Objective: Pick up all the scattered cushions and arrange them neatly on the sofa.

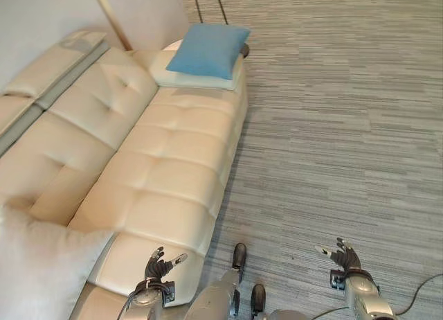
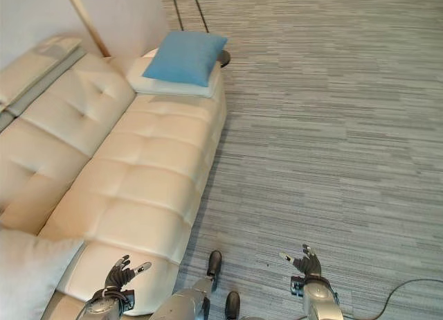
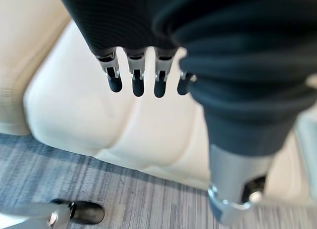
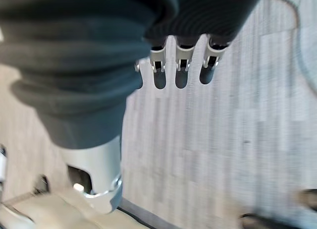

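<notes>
Blue cushion (image 1: 208, 50): lies flat on the low, cream armrest (image 1: 165, 75) at the far end of the sofa (image 1: 159, 167). Square, soft, matte woven cover, corners plump. The armrest beneath is wider than the cushion, its edges showing on the near and left sides.

White cushion (image 1: 38, 271): near end of the sofa, at the robot's left, leaning on the seat; fuzzy, slightly nubbed fabric, bulky.

No cushion seen on the carpeted floor (image 1: 332, 126) in these views. Judgement: the collecting looks mostly done; what is left is tidying, perhaps lifting the blue cushion off the armrest and standing it against the backrest.

Left hand (image 1: 160, 264): over the front edge of the near seat pad, fingers straight and relaxed, grasping nothing. Right hand (image 1: 339, 254): over the carpet, well apart from the sofa, fingers spread and empty.

How to do the step well: grip a cushion by a corner or edge with fingers and thumb round the fabric, since the stuffing yields and a flat push would slide it over the leather.

Sofa: cream, smooth, slightly glossy leather-like, tufted into square panels. Floor: grey striped short-pile carpet.
</notes>
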{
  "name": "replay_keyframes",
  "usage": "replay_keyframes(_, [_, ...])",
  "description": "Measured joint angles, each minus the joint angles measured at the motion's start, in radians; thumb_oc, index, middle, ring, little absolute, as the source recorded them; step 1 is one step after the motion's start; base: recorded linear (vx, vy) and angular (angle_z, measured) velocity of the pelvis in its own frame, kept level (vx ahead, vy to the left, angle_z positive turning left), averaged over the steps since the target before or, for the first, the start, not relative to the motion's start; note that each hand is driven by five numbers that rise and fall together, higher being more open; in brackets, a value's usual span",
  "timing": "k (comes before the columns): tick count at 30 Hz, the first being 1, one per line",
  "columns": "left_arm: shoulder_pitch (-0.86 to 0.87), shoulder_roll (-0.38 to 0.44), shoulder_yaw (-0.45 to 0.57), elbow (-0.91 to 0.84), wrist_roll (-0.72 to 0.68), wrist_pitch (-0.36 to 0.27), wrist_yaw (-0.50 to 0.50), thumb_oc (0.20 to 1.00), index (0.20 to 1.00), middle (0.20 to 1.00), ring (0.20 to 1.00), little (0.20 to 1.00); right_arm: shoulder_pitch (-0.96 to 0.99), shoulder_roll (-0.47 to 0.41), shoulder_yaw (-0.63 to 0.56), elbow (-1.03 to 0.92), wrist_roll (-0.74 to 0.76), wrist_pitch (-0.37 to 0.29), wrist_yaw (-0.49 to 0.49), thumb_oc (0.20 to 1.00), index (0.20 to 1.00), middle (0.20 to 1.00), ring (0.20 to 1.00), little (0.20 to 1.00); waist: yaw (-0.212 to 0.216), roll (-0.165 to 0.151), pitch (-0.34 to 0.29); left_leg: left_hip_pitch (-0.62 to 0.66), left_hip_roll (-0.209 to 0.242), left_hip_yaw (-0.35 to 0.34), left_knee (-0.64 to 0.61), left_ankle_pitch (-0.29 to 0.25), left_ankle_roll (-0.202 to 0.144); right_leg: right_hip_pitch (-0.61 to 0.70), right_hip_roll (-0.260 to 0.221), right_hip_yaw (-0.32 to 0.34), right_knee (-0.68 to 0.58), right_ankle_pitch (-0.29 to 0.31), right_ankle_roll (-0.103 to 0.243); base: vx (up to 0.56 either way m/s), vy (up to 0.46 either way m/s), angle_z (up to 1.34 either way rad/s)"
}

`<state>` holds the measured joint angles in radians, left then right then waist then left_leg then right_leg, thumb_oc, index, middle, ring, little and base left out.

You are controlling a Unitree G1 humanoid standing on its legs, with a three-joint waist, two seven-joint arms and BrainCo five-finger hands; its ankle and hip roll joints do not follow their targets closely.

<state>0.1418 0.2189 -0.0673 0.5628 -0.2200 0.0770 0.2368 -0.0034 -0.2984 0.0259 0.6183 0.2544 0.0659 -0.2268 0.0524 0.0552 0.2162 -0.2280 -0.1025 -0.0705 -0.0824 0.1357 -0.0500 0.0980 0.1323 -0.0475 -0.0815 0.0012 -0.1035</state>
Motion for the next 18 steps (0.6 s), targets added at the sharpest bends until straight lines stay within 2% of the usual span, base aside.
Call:
replay_keyframes(1, [0.007, 0.001, -0.002, -0.002, 0.0, -0.002, 0.0, 1.0, 1.0, 1.0, 1.0, 1.0, 0.012, 0.001, 0.004, 0.002, 0.0, 0.004, 0.0, 1.0, 1.0, 1.0, 1.0, 1.0, -0.001, -0.003, -0.011, 0.006, -0.007, -0.001, -0.005, 0.019, 0.021, 0.009, 0.0, -0.002, 0.0, 0.002, -0.007, 0.61, 0.175, -0.18])
replay_keyframes(2, [-0.005, 0.003, -0.001, -0.01, 0.0, -0.003, 0.001, 1.0, 1.0, 1.0, 1.0, 1.0, 0.017, 0.004, 0.001, 0.005, 0.0, 0.005, 0.002, 1.0, 1.0, 1.0, 1.0, 1.0, -0.011, -0.02, -0.011, 0.015, -0.013, 0.011, 0.006, 0.019, 0.042, 0.019, -0.001, 0.02, 0.001, -0.025, 0.016, 0.61, 0.177, -0.32])
replay_keyframes(3, [-0.007, 0.008, -0.001, -0.01, 0.0, -0.004, 0.001, 1.0, 1.0, 1.0, 1.0, 1.0, 0.018, 0.008, 0.004, 0.005, 0.0, 0.006, 0.004, 1.0, 1.0, 1.0, 1.0, 1.0, -0.004, -0.031, -0.013, 0.017, -0.015, 0.031, 0.009, 0.009, 0.057, 0.027, -0.005, 0.033, 0.001, -0.04, 0.026, 0.28, 0.082, -0.41])
replay_keyframes(4, [-0.002, 0.011, -0.002, -0.009, 0.0, -0.002, 0.001, 1.0, 1.0, 1.0, 1.0, 1.0, 0.022, 0.01, 0.007, 0.005, 0.0, 0.006, 0.009, 1.0, 1.0, 1.0, 1.0, 1.0, -0.005, -0.032, -0.023, 0.025, -0.016, 0.044, 0.013, -0.001, 0.078, 0.034, -0.008, 0.038, 0.007, -0.057, 0.036, 0.25, 0.107, -0.33])
replay_keyframes(5, [0.008, 0.012, -0.002, -0.019, 0.0, -0.002, 0.0, 1.0, 1.0, 1.0, 1.0, 1.0, 0.032, 0.003, 0.013, 0.002, 0.0, 0.005, 0.012, 1.0, 1.0, 1.0, 1.0, 1.0, -0.01, -0.031, -0.033, 0.059, -0.005, 0.053, -0.007, 0.052, 0.126, 0.041, 0.008, 0.035, 0.039, -0.086, 0.064, 0.38, 0.188, -0.25])
replay_keyframes(6, [-0.021, 0.025, -0.006, -0.022, 0.0, 0.002, 0.0, 1.0, 1.0, 1.0, 1.0, 1.0, 0.048, 0.013, 0.012, 0.004, 0.0, 0.006, 0.015, 1.0, 1.0, 1.0, 1.0, 1.0, -0.021, -0.059, -0.031, 0.095, 0.0, 0.057, 0.0, 0.016, 0.183, 0.009, 0.006, 0.018, 0.153, -0.142, 0.109, 0.48, 0.258, -0.24])
replay_keyframes(7, [-0.029, 0.037, -0.017, -0.03, 0.0, 0.003, 0.0, 1.0, 1.0, 1.0, 1.0, 1.0, 0.048, 0.02, 0.013, -0.001, 0.0, 0.007, 0.021, 1.0, 1.0, 1.0, 1.0, 1.0, -0.017, -0.06, -0.033, 0.111, 0.012, 0.056, 0.002, 0.019, 0.181, -0.095, -0.004, -0.034, 0.409, -0.203, 0.18, 0.31, 0.216, -0.22])
replay_keyframes(8, [-0.041, 0.048, -0.028, -0.031, 0.0, 0.001, 0.0, 1.0, 1.0, 1.0, 1.0, 1.0, 0.053, 0.022, 0.017, -0.022, 0.0, 0.006, 0.024, 1.0, 1.0, 1.0, 1.0, 1.0, -0.02, -0.071, -0.032, 0.14, 0.003, 0.046, 0.004, 0.002, 0.179, -0.23, -0.061, -0.084, 0.719, -0.239, 0.214, 0.18, 0.134, -0.12])
replay_keyframes(9, [-0.043, 0.049, -0.037, -0.032, 0.0, 0.0, -0.001, 1.0, 1.0, 1.0, 1.0, 1.0, 0.058, 0.022, 0.01, -0.039, 0.0, 0.003, 0.026, 1.0, 1.0, 1.0, 1.0, 1.0, -0.032, -0.082, -0.035, 0.169, -0.022, 0.049, 0.004, -0.007, 0.19, -0.28, -0.131, -0.099, 0.855, -0.245, 0.224, 0.25, 0.159, 0.11])
replay_keyframes(10, [-0.048, 0.049, -0.051, -0.033, 0.0, 0.0, 0.0, 1.0, 1.0, 1.0, 1.0, 1.0, 0.057, 0.02, -0.003, -0.037, 0.0, 0.001, 0.029, 1.0, 1.0, 1.0, 1.0, 1.0, -0.051, -0.085, -0.032, 0.203, -0.047, 0.04, 0.006, -0.027, 0.218, -0.316, -0.206, -0.098, 0.945, -0.251, 0.233, 0.17, 0.094, 0.27])
replay_keyframes(11, [-0.058, 0.049, -0.056, -0.032, 0.0, 0.0, -0.001, 1.0, 1.0, 1.0, 1.0, 1.0, 0.058, 0.017, -0.006, -0.031, 0.0, 0.003, 0.03, 1.0, 1.0, 1.0, 1.0, 1.0, -0.058, -0.082, -0.03, 0.219, -0.06, 0.031, 0.006, -0.033, 0.225, -0.343, -0.251, -0.096, 0.986, -0.251, 0.234, 0.35, 0.144, 0.28])
replay_keyframes(12, [-0.079, 0.042, -0.054, -0.035, 0.0, -0.001, 0.001, 1.0, 1.0, 1.0, 1.0, 1.0, 0.066, 0.013, -0.009, -0.03, 0.0, 0.001, 0.03, 1.0, 1.0, 1.0, 1.0, 1.0, -0.066, -0.07, -0.016, 0.236, -0.061, 0.013, 0.025, -0.079, 0.246, -0.391, -0.29, -0.085, 1.021, -0.252, 0.227, 0.27, 0.044, 0.23])
replay_keyframes(13, [-0.1, 0.044, -0.052, -0.041, 0.0, 0.001, 0.0, 1.0, 1.0, 1.0, 1.0, 1.0, 0.064, 0.015, -0.009, -0.035, 0.0, 0.006, 0.031, 1.0, 1.0, 1.0, 1.0, 1.0, -0.064, -0.044, 0.002, 0.253, -0.049, -0.009, 0.023, -0.093, 0.246, -0.426, -0.303, -0.092, 0.969, -0.266, 0.208, 0.27, 0.045, 0.17])
replay_keyframes(15, [-0.112, 0.045, -0.051, -0.039, 0.0, 0.001, -0.001, 1.0, 1.0, 1.0, 1.0, 1.0, 0.067, 0.016, -0.008, -0.036, 0.0, 0.006, 0.031, 1.0, 1.0, 1.0, 1.0, 1.0, -0.068, -0.023, 0.019, 0.267, -0.031, -0.005, 0.023, -0.089, 0.238, -0.443, -0.298, -0.098, 0.849, -0.263, 0.213, 0.18, -0.03, 0.19])
replay_keyframes(16, [-0.118, 0.051, -0.049, -0.039, 0.0, 0.001, 0.0, 1.0, 1.0, 1.0, 1.0, 1.0, 0.075, 0.015, -0.008, -0.034, 0.0, 0.006, 0.03, 1.0, 1.0, 1.0, 1.0, 1.0, -0.068, -0.01, 0.032, 0.293, -0.018, 0.0, 0.025, -0.096, 0.224, -0.468, -0.298, -0.117, 0.696, -0.252, 0.206, 0.31, -0.109, 0.18])
replay_keyframes(17, [-0.117, 0.056, -0.049, -0.041, 0.0, -0.003, 0.0, 1.0, 1.0, 1.0, 1.0, 1.0, 0.078, 0.015, -0.009, -0.032, 0.0, 0.007, 0.029, 1.0, 1.0, 1.0, 1.0, 1.0, -0.066, -0.002, 0.034, 0.312, 0.002, 0.004, 0.025, -0.127, 0.18, -0.466, -0.281, -0.155, 0.561, -0.213, 0.208, 0.51, -0.222, 0.11])
replay_keyframes(18, [-0.112, 0.073, -0.039, -0.03, 0.001, -0.001, -0.001, 1.0, 1.0, 1.0, 1.0, 1.0, 0.07, 0.031, -0.008, -0.035, 0.001, 0.005, 0.028, 1.0, 1.0, 1.0, 1.0, 1.0, -0.057, -0.02, 0.042, 0.333, 0.018, 0.018, 0.022, -0.146, 0.155, -0.438, -0.244, -0.169, 0.277, -0.115, 0.235, 0.36, -0.167, 0.07])
